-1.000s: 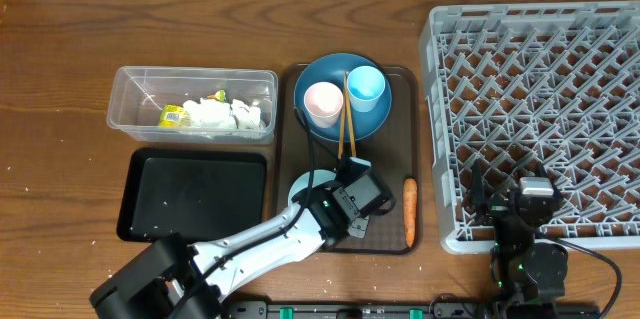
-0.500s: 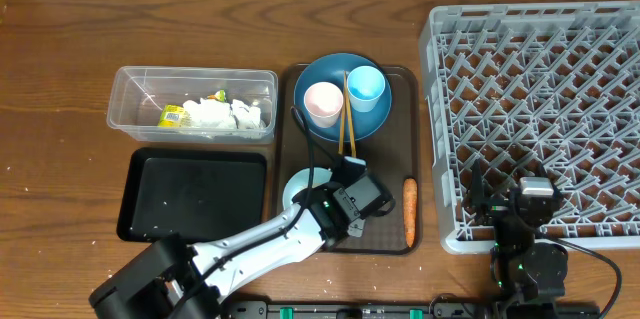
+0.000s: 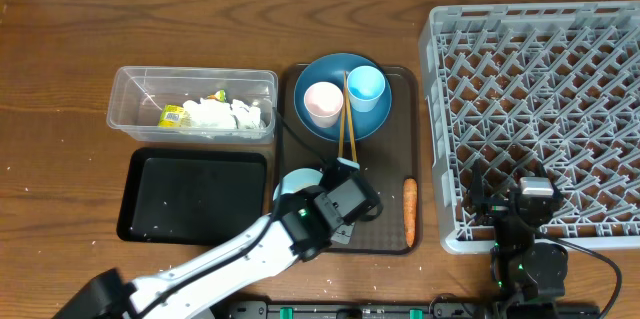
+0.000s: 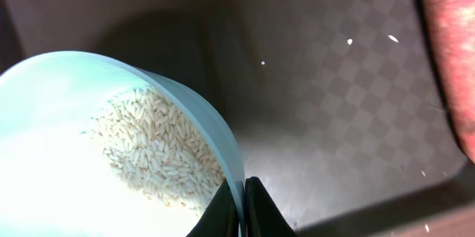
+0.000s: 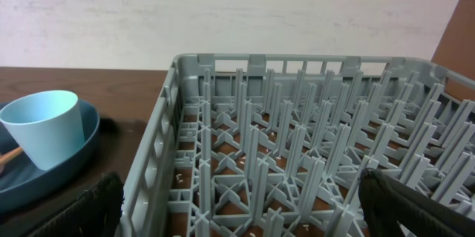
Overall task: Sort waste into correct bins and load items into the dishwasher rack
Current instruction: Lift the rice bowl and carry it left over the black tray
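Carry white bowl (image 4: 111, 133), gripped at rim by closed left pincer (image 4: 241, 196), level, spilling no rice (image 4: 159, 155) before black tray (image 3: 195, 196) to pincer's left.

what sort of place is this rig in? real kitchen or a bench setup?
Probably a bench mock-up of a dish-clearing station rather than a real kitchen: a plain wooden table with a grey dishwasher rack, a brown serving tray, and a clear tub and black tray for waste.

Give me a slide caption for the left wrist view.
Left gripper pinching the rim of a white bowl holding rice, brown tray beneath.
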`<action>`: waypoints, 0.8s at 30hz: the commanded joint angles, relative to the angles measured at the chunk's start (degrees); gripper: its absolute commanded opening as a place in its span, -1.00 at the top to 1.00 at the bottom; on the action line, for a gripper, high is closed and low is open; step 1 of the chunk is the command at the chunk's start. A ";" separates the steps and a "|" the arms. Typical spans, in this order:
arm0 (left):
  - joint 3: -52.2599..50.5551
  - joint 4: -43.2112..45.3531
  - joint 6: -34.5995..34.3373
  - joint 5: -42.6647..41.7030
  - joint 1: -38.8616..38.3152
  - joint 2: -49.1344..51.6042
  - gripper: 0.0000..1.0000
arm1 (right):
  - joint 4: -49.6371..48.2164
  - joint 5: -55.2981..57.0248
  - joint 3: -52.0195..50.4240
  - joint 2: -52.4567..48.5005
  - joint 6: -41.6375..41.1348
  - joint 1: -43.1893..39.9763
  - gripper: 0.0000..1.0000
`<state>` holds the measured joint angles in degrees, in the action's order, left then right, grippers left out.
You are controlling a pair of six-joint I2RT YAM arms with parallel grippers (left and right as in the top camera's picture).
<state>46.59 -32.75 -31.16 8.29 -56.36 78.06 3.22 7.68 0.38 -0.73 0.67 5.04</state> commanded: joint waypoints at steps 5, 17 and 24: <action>-0.39 -4.94 2.64 5.70 0.02 -6.78 0.88 | 0.22 0.44 -0.07 0.02 0.26 -0.20 -0.98; -0.39 -12.17 3.10 15.15 5.86 -13.90 0.88 | 0.22 0.44 -0.07 0.02 0.26 -0.20 -0.98; -0.39 -12.17 4.50 15.39 14.88 -13.77 0.87 | 0.22 0.44 -0.07 0.02 0.26 -0.20 -0.98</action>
<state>46.59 -44.80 -27.99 21.26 -44.56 64.71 3.22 7.68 0.38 -0.73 0.67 5.04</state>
